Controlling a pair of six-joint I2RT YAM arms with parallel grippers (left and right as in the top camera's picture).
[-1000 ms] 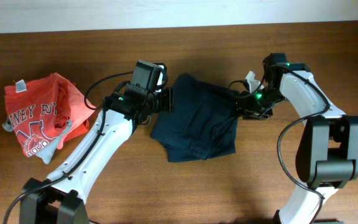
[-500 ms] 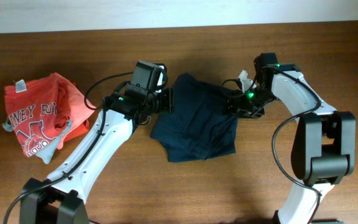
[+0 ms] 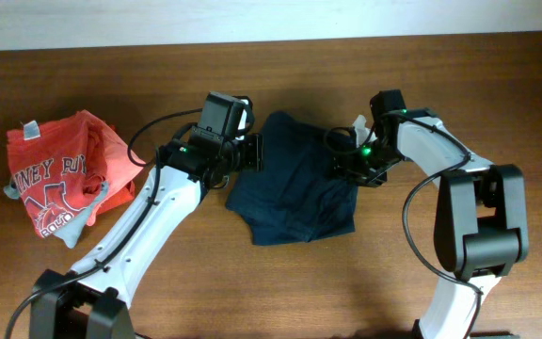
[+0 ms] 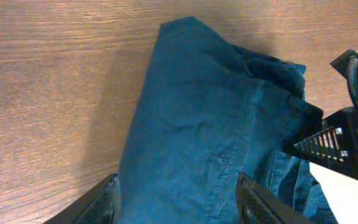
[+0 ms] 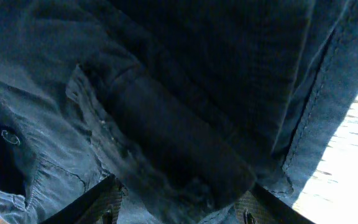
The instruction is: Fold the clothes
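Brown wooden counter (image 3: 497, 94) carried the navy shorts (image 3: 294, 188) at centre, the red T-shirt (image 3: 55, 174) crumpled at 9 o'clock. My left hand (image 3: 252, 151) hovered spread at the shorts' 10 o'clock corner. My right hand (image 3: 351, 169), pinching or not I couldn't tell, had slid from their 3 o'clock edge toward 9 since a second before. I judged the first fold underway; next, carry that edge across.

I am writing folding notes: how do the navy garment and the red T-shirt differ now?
The navy garment is plain; the red T-shirt bears white lettering. Both the left gripper and right gripper are at the navy garment; neither is near the red T-shirt. Both clothes rest on the table.
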